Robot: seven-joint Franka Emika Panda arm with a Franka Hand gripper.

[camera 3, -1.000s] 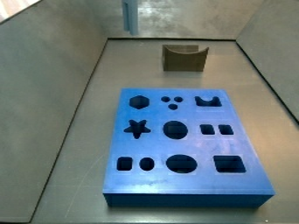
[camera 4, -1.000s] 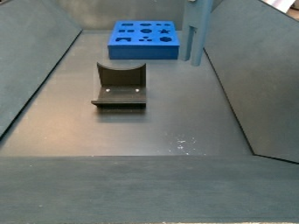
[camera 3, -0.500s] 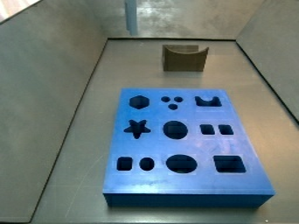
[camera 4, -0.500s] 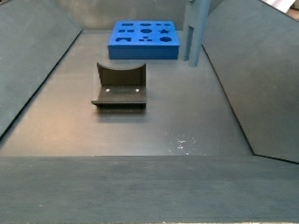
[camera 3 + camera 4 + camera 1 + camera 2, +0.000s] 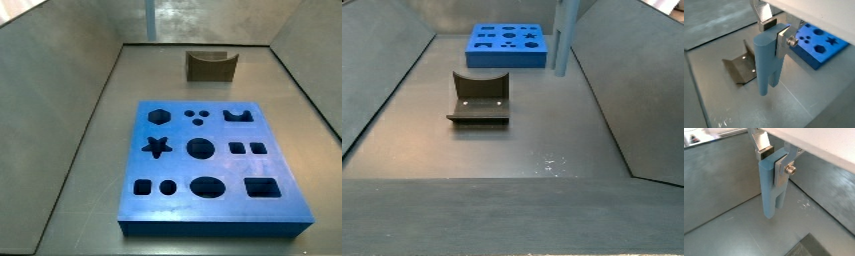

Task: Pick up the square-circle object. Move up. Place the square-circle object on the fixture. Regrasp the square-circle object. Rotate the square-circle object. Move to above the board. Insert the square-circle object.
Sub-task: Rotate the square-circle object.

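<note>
Grey walls are boxing in a dull grey floor, and high above it the gripper (image 5: pixel 777 34) is holding the square-circle object (image 5: pixel 769 62) upright, its silver fingers (image 5: pixel 781 170) pinching the peg's top end while the long body is hanging free, clear of the floor. It looks like a stiff, light, smooth-sided bar, so I judge it could swivel in the pads if nudged; gripping on the flat faces of the square half, not the rounded side, seems the safer hold. Down below, the fixture (image 5: pixel 478 97) is sitting apart from the board (image 5: pixel 207 165), and both are waiting untouched. In a side view only a pale strip of the peg (image 5: pixel 565 35) is showing, with the gripper itself cut off. Contact between pads and peg is largely hidden behind the finger plate, but the peg's lower tip profile is easy to make out.
</note>
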